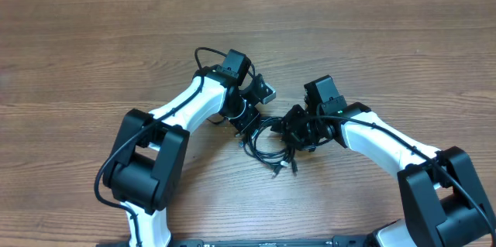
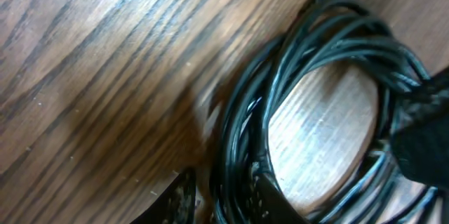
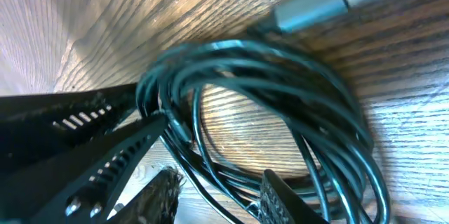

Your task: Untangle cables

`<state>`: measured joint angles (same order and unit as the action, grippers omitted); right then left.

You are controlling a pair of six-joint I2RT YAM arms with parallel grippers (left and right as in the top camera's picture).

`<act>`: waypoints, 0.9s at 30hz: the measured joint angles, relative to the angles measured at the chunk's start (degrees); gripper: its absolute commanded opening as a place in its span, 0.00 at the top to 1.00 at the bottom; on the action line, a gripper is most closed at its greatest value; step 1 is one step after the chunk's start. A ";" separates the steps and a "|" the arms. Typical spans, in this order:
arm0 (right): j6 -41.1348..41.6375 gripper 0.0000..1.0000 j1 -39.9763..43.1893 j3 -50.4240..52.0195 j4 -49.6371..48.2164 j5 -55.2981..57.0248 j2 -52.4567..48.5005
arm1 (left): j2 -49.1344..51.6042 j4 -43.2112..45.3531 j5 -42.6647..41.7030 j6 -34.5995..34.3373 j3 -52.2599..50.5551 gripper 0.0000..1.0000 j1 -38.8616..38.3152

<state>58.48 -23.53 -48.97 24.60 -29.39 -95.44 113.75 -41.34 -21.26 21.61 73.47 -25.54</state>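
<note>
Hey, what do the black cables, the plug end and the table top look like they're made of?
The cables look like rubber or PVC sheathing, smooth and semi-glossy: light glints along the black strands. The plug has a grey satin shell, perhaps metal or metallic-look plastic; I can't tell which. The table shows brown grain lines with a slight sheen: wood or wood-look laminate.

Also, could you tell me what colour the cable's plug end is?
Grey plug end, paler tip; clearest in right wrist view.

Coiled black cables [image 2: 245,104], tool [image 2: 221,199] astride, wooden table [image 2: 105,76]
</note>
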 measured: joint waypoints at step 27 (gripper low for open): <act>5.01 0.64 -0.24 0.00 -2.27 3.04 0.00 | 1.68 -6.84 -7.08 3.17 5.01 0.96 0.00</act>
<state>63.48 -23.77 -48.97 22.33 -26.35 -95.44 115.44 -48.18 -28.34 24.77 78.48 -25.54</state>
